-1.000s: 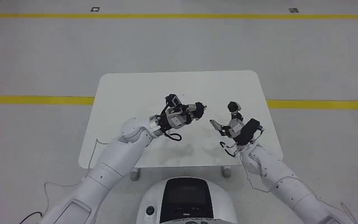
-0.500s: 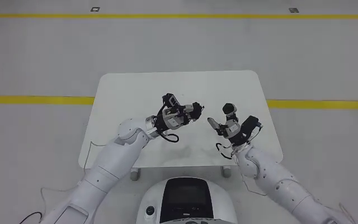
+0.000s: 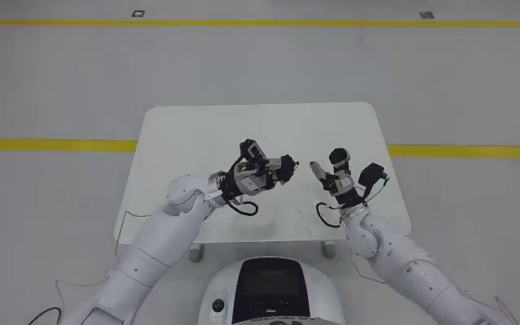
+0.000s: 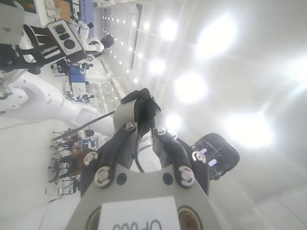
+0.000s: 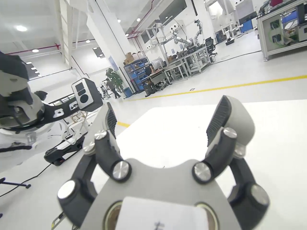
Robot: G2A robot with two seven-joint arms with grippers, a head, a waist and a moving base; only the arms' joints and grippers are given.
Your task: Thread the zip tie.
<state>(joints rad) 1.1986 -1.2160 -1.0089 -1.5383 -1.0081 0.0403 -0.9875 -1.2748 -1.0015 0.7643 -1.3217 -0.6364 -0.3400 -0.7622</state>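
A black zip tie (image 4: 144, 111) is pinched between the fingertips of my left gripper (image 4: 143, 120), which is shut on it and held up above the white table (image 3: 203, 130). A thin black strand of it curves back between the fingers. From above, the left gripper (image 3: 289, 167) hangs over the table's middle. My right gripper (image 3: 327, 165) is a short way to its right, open, with its ribbed pads (image 5: 219, 118) wide apart. Nothing lies between them in the right wrist view, where the right gripper (image 5: 165, 118) faces across the table.
The table's bare top (image 5: 275, 132) spreads under both grippers. The left arm's wrist and camera housing (image 5: 84, 96) sit close beside the right gripper. Yellow floor lines (image 3: 65, 145) run past the table's sides.
The left gripper has shifted slightly nearer the robot and the right gripper, still holding the zip tie. The right gripper has turned, staying open.
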